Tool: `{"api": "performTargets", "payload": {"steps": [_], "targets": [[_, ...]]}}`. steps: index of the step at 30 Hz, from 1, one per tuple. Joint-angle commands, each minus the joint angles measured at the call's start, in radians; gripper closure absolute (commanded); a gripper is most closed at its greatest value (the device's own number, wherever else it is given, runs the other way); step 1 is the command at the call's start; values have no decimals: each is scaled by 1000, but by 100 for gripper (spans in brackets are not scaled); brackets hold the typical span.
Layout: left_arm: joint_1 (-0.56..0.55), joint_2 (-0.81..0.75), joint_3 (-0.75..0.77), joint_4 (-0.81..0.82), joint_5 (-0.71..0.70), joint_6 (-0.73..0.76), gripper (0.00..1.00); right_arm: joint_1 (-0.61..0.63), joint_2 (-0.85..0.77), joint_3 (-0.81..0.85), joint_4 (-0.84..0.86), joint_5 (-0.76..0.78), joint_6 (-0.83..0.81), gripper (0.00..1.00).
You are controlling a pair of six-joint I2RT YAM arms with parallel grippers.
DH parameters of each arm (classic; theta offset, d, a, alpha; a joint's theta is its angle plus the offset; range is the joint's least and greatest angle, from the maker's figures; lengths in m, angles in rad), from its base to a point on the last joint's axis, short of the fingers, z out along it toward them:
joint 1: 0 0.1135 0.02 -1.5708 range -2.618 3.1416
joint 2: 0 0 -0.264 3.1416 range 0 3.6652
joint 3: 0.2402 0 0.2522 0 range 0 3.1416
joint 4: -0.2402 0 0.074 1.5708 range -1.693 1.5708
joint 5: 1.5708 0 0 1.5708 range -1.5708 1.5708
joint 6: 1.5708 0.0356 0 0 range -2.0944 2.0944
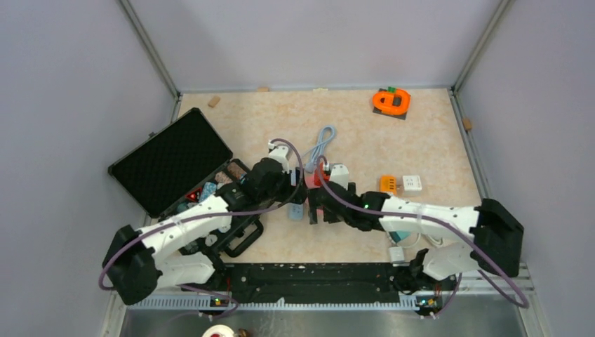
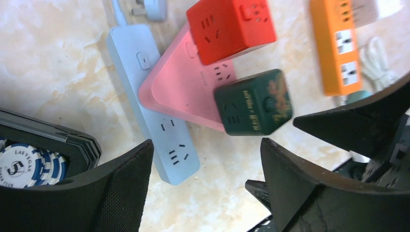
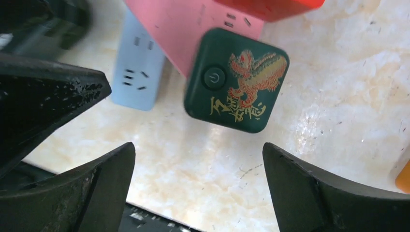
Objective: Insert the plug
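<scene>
Plug cube (image 3: 235, 79), green, dragon emblem; "LAS VEGAS" poker chips (image 2: 24, 164)

Tight against the green cube (image 3: 235, 79), pink strip (image 2: 183, 82) and red cube (image 2: 229, 26), open tabletop (image 3: 338, 96) along its other sides

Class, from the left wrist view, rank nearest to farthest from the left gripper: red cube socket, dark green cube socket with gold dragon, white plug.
1. Dark green cube socket with gold dragon: just beyond the left gripper, right of centre.
2. Red cube socket: farther on, upper middle.
3. White plug: farthest, top edge, left.
</scene>
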Motion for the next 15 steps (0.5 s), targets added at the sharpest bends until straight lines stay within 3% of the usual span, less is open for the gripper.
{"api": "performTargets", "payload": {"steps": [1, 5, 11, 15], "targets": [[17, -138, -51, 59, 45, 1, 16, -79, -146, 47, -29, -154, -110, 1], [27, -286, -139, 115, 64, -8, 2, -225, -257, -12, -49, -205, -130, 1], [35, -434, -228, 188, 158, -14, 1, -522, -314, -67, -188, -208, -141, 2], [36, -465, -249, 203, 184, -25, 1, -611, -274, -93, -246, -76, -137, 4]]}}
